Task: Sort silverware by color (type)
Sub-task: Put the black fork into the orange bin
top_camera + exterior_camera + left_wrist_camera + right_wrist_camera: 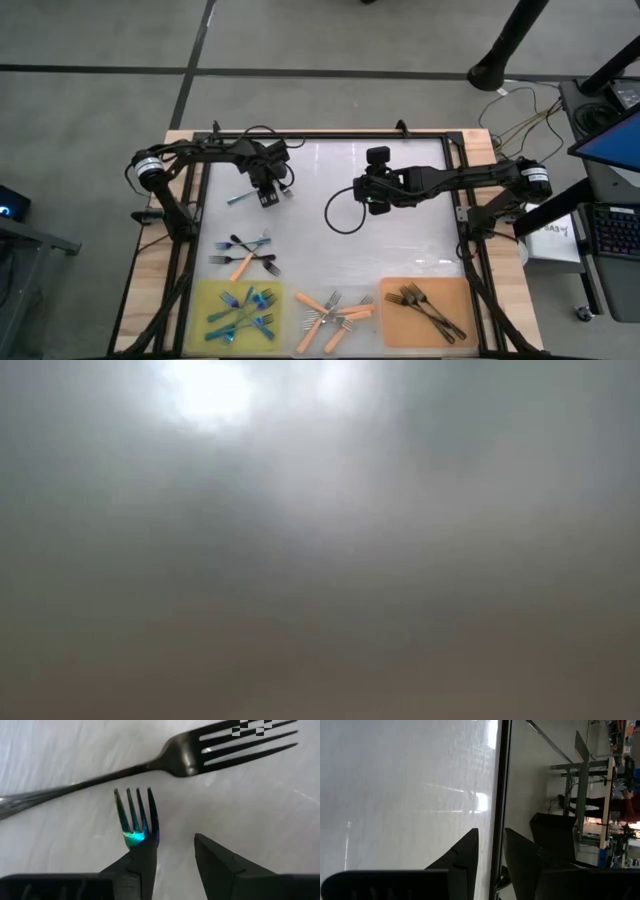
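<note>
In the left wrist view an iridescent blue-teal fork point(135, 817) lies on the white table, tines pointing at a dark grey fork point(150, 767) that lies flat across it. My left gripper point(172, 842) points down over them at the table's far left point(268, 195) and is open; one finger covers the blue fork's neck and the gap holds only bare table. My right gripper point(375, 205) hangs over mid-table, fingers slightly apart point(490, 831), holding nothing. The low view shows only blur. My left gripper comes from above, pointing down. One finger point(132, 865) stands over the blue fork's neck point(136, 839) and hides it, so I cannot tell whether it touches. The fork lies flat on the table.
Along the near edge lie a yellow mat point(205, 300) with several blue forks, a bunch of orange-handled forks point(335, 308) on the bare table, and an orange mat point(465, 295) with dark forks. Several loose forks point(245, 255) lie near the left. A black cable loop point(340, 215) crosses mid-table.
</note>
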Available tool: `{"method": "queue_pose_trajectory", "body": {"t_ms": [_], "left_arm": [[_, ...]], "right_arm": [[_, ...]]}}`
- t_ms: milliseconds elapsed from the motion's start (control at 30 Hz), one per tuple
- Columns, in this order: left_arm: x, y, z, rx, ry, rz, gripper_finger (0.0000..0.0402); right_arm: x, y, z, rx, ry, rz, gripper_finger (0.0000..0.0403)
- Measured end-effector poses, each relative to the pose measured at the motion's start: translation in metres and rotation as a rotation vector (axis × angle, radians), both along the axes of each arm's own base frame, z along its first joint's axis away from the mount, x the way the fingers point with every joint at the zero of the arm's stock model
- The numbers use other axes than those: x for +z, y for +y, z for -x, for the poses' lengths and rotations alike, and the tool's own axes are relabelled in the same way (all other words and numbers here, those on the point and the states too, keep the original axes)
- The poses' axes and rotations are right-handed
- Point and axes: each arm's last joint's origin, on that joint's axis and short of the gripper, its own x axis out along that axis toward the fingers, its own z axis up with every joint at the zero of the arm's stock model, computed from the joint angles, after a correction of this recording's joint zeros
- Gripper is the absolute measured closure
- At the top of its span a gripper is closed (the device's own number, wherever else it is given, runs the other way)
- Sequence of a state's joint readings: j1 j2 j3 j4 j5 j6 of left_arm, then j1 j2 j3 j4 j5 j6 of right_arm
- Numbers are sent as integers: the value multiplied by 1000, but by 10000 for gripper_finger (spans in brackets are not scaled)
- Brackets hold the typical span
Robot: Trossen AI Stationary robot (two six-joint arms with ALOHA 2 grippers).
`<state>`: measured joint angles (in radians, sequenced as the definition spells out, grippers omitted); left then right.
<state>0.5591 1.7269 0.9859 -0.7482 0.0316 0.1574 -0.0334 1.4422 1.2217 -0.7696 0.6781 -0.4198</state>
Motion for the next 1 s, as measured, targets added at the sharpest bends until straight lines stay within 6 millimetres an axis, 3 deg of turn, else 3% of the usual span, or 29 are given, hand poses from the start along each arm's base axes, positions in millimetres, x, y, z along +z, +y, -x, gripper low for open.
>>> {"method": "queue_pose_trajectory", "body": {"t_ms": [600, 1000], "left_arm": [[5, -2, 11, 55, 143, -95, 287], [-11, -7, 22, 65, 147, -43, 288]], "right_arm": [[0, 0, 0, 0, -1, 0, 321], [0, 0, 0, 0, -1, 0, 321]]}}
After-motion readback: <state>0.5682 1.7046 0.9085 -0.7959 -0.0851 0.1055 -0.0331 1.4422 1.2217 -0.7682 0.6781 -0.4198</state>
